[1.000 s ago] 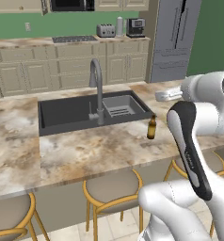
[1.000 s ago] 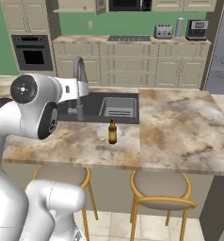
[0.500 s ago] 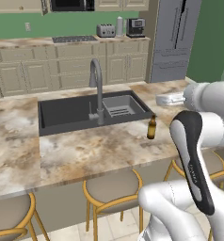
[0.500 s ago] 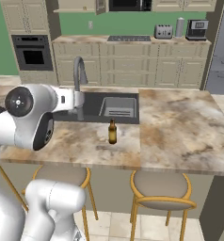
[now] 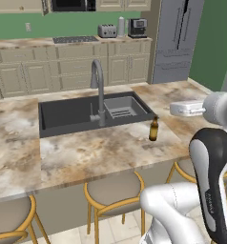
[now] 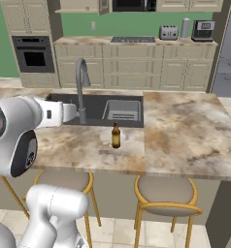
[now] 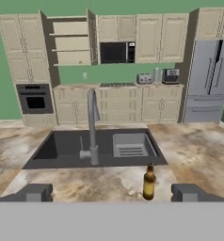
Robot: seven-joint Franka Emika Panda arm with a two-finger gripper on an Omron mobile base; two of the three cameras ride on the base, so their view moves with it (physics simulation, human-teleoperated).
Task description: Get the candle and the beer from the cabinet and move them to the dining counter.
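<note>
Wide marbled dining counter [image 5: 87,152], dark sink [image 5: 72,114] sunk into it, beer [image 5: 154,129] upright on the stone just off the sink's near right corner, gripper [image 7: 111,193] drawn back from the bottle, fingers spread wide, holding nothing.

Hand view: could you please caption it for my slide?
Slim amber glass beer bottle upright on the marbled island counter before the dark sink.

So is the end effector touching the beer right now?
Apart. In the hand view the beer stands alone on the counter, with the open end effector pulled back and stone showing between its finger tips and the bottle.
</note>
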